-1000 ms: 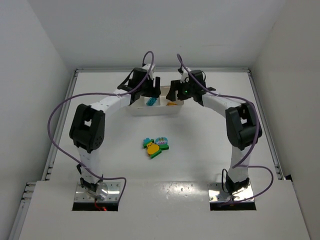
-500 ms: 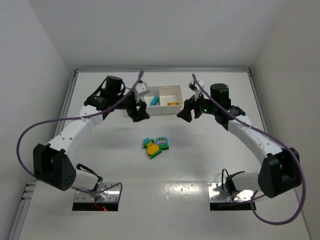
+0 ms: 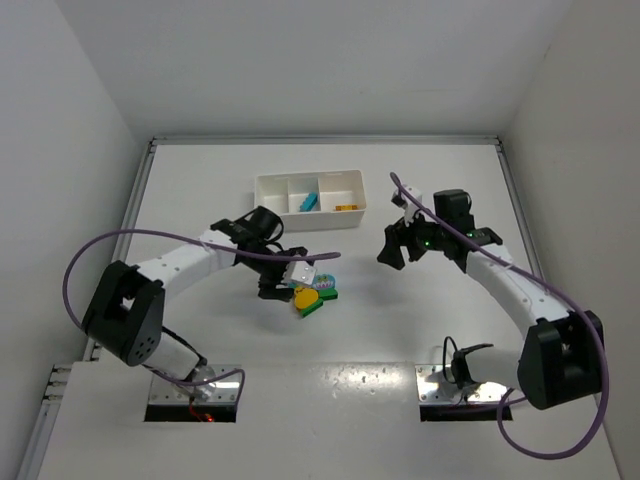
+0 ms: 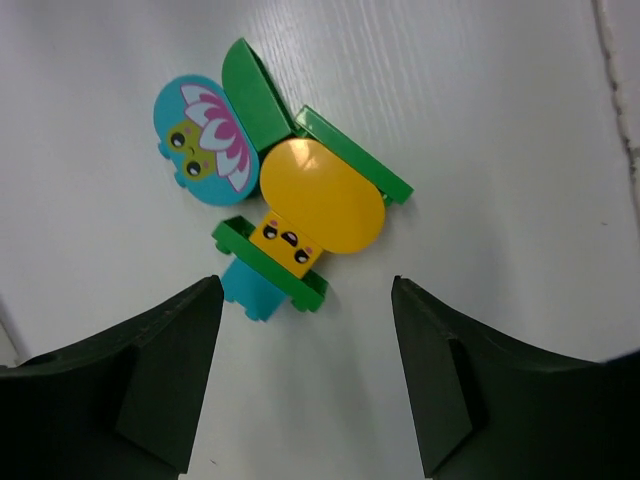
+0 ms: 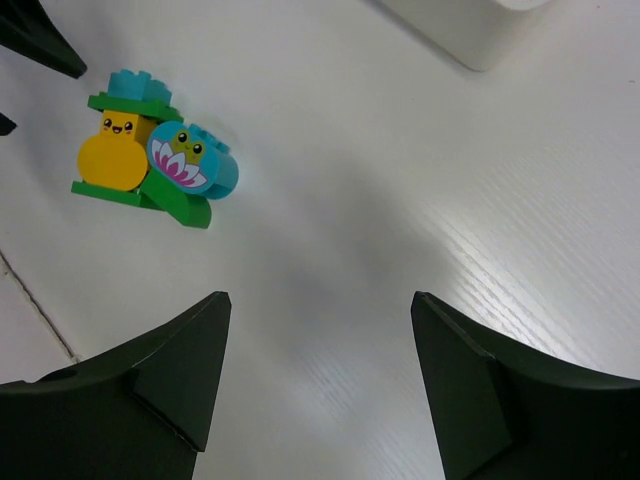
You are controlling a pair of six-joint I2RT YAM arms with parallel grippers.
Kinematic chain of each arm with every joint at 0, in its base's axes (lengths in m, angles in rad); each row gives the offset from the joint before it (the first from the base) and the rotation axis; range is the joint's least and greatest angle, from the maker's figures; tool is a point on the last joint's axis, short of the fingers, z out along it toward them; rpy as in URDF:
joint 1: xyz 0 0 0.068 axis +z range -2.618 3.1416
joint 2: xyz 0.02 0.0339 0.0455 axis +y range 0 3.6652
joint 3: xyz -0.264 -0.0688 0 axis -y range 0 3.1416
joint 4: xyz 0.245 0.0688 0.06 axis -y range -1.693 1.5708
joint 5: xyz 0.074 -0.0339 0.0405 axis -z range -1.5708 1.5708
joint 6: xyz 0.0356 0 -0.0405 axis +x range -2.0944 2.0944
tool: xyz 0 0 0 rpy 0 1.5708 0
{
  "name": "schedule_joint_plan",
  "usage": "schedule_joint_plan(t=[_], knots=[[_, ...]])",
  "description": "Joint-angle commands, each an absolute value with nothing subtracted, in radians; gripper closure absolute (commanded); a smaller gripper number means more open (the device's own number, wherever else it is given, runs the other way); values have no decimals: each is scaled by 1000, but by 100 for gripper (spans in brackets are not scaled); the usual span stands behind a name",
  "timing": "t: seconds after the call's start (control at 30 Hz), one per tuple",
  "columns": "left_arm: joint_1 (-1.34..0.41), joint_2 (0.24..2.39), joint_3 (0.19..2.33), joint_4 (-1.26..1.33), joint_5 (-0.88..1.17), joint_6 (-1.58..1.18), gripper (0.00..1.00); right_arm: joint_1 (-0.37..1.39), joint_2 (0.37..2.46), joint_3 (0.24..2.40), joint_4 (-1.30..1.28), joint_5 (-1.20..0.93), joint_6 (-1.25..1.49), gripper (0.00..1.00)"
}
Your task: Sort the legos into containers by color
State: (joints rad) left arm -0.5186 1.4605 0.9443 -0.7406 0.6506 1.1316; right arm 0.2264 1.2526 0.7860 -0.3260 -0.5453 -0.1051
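With the left pincer [image 4: 305, 292] apart just over the huddled legos [image 4: 300, 205] and the right pincer [image 5: 320, 312] apart and empty, closing could snag two colours together.

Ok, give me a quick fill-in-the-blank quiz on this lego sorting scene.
1. The white tray has ___ compartments.
2. Its cyan brick lies in the ___ compartment.
3. The left gripper hangs over the loose legos with its jaws ___.
4. The right gripper holds ___.
Missing words: three; middle; open; nothing.
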Motion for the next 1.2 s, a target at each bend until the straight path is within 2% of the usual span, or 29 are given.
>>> schedule_joint_plan(t=[0.0, 0.2, 0.3, 0.47, 1.0, 1.17], knots=[[-540, 1511, 957, -624, 719, 1313, 26, 206, 1209, 775, -313, -545, -112, 27], [-571, 1531, 934, -580, 730, 1413, 26, 166, 1172, 744, -322, -554, -84, 27], [-580, 1542, 923, -603, 730, 1486, 31, 156, 1149, 735, -331, -554, -75, 27], [-580, 1580, 946, -682, 739, 1570, 47, 137, 1140, 735, -331, -554, -57, 27], [-609, 1687, 1017, -776, 703, 1675, 46, 100, 1190, 753, -313, -583, -37, 27], [-609, 1732, 1087, -882, 681, 1736, 36, 100, 1190, 753, -313, -583, -28, 27]])
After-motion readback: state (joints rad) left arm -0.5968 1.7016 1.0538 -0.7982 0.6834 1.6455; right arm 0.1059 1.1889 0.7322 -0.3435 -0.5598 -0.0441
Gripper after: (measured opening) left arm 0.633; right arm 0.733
